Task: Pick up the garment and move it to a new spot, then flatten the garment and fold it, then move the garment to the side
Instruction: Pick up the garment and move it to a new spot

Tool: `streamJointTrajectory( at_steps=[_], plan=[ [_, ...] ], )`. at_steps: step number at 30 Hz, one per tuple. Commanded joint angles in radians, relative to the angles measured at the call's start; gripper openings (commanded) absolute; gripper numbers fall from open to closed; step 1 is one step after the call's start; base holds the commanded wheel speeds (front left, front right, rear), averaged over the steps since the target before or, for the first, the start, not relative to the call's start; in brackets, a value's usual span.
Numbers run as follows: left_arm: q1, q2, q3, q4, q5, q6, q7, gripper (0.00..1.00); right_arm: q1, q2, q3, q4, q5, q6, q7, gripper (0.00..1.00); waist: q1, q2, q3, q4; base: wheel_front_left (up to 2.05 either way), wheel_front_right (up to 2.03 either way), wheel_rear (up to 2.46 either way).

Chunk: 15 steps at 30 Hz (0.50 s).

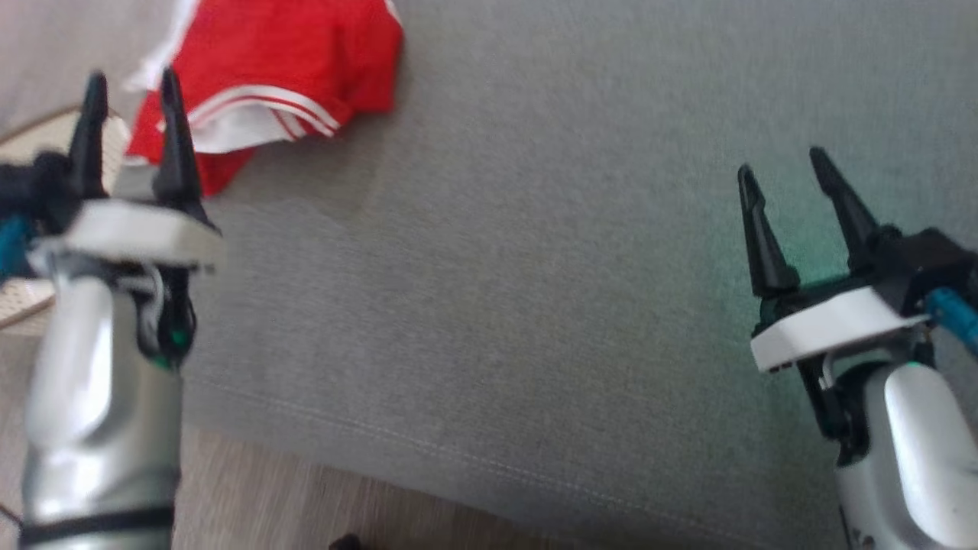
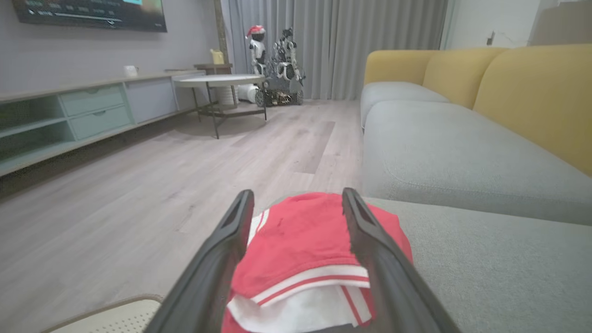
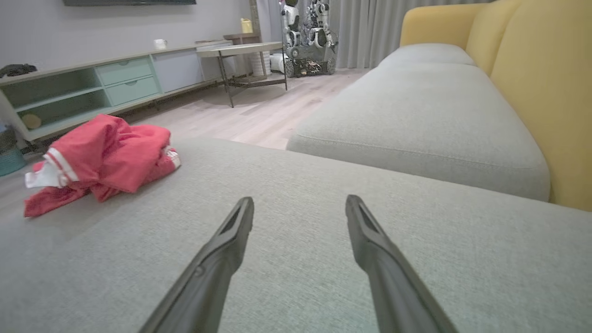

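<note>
Since the garment lies in a crumpled red-and-white heap at the far left corner of the grey cushion, we judge the task barely begun: nothing is lifted, flattened or folded.

Starting at the cushion's left edge, our left tool stands wide, its two dark fingers parted and holding nothing. It hovers right at the heap, and the left wrist view shows the red cloth framed between the fingers. Over the cushion's right part, our right tool also stands wide and carries nothing, well apart from the garment.

What is left, then, is all of it: the grasp, the carry to a new spot on the cushion, the spreading, the fold and the move aside. We reckon the left tool is the one placed for the first pick.

Some things we cannot settle. The head view is blurred and cuts the garment off at its top, so we cannot tell what kind of garment it is or where its hems run. We cannot tell whether the left fingers touch the cloth or hang just above it. Off the cushion's left edge sits a pale perforated thing, half hidden behind the left tool; we cannot name it.
</note>
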<state>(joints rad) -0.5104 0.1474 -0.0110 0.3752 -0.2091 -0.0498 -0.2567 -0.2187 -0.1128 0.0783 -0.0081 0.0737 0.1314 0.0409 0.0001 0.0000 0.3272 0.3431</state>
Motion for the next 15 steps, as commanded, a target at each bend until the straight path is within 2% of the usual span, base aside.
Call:
streamJointTrajectory(
  at_steps=[1,9,15],
  plan=[
    [-0.076,0.049,0.042,0.018,-0.003,-0.011,-0.005,1.0,-0.034,-0.006,0.017,-0.045,-0.009,-0.001,0.006,1.0,-0.0001,0.0,0.082,-0.05,0.0,0.0,0.0],
    [-0.299,0.097,0.015,0.368,-0.022,-0.065,-0.002,1.0,-0.065,-0.013,0.027,-0.063,-0.014,-0.001,0.014,1.0,-0.0001,0.0,0.152,-0.092,0.0,0.0,0.0],
    [-0.398,0.118,-0.019,0.58,-0.07,-0.079,0.055,1.0,-0.075,-0.015,0.034,-0.059,-0.013,-0.001,0.011,1.0,-0.0001,0.0,0.166,-0.105,0.0,0.0,0.0]
  ],
)
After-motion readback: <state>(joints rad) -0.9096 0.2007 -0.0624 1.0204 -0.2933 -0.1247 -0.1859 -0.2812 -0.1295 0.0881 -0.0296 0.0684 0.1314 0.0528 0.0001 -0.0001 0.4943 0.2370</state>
